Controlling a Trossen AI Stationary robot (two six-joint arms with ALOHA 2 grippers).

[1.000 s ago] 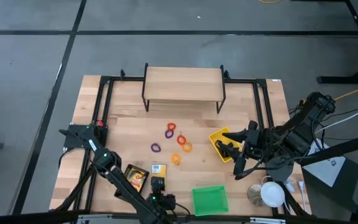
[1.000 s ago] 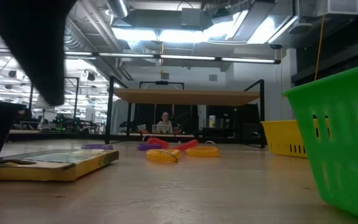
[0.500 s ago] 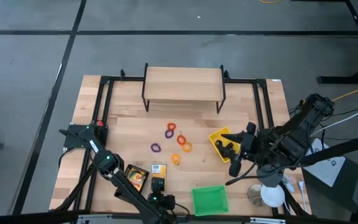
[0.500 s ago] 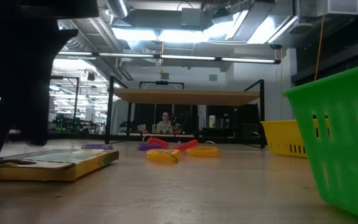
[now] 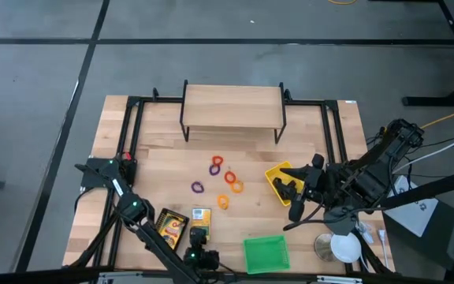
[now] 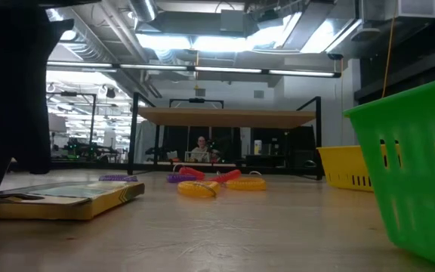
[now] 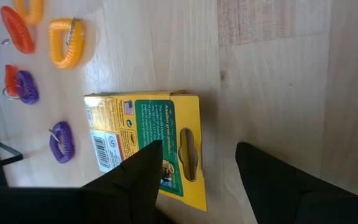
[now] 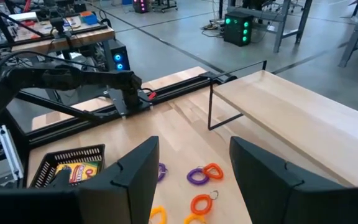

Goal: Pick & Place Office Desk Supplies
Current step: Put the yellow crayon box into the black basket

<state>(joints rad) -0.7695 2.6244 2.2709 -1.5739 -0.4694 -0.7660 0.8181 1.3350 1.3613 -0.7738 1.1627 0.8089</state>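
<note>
A flat yellow crayon box (image 5: 201, 214) lies on the table near its near edge, green-printed face up (image 7: 148, 143). My left gripper (image 7: 199, 149) is open above the box's hang-tab end; I cannot tell whether a finger touches it. A second crayon box (image 5: 172, 225) lies in the black mesh tray (image 8: 73, 165). Purple, red, orange and yellow rings (image 5: 223, 181) lie loose mid-table (image 6: 202, 185). My right gripper (image 5: 292, 189) hangs open over the yellow bin (image 5: 278, 177), empty (image 8: 192, 146).
A green bin (image 5: 265, 254) stands at the near edge, right of the box (image 6: 410, 174). A wooden shelf on black legs (image 5: 233, 106) spans the far side. A black frame (image 5: 132, 126) borders the table. Cups (image 5: 339, 246) sit near the right corner.
My left arm has come down and moved toward the table's left in the low view, settling near the crayon box. The box and the rings have stayed where they were.
</note>
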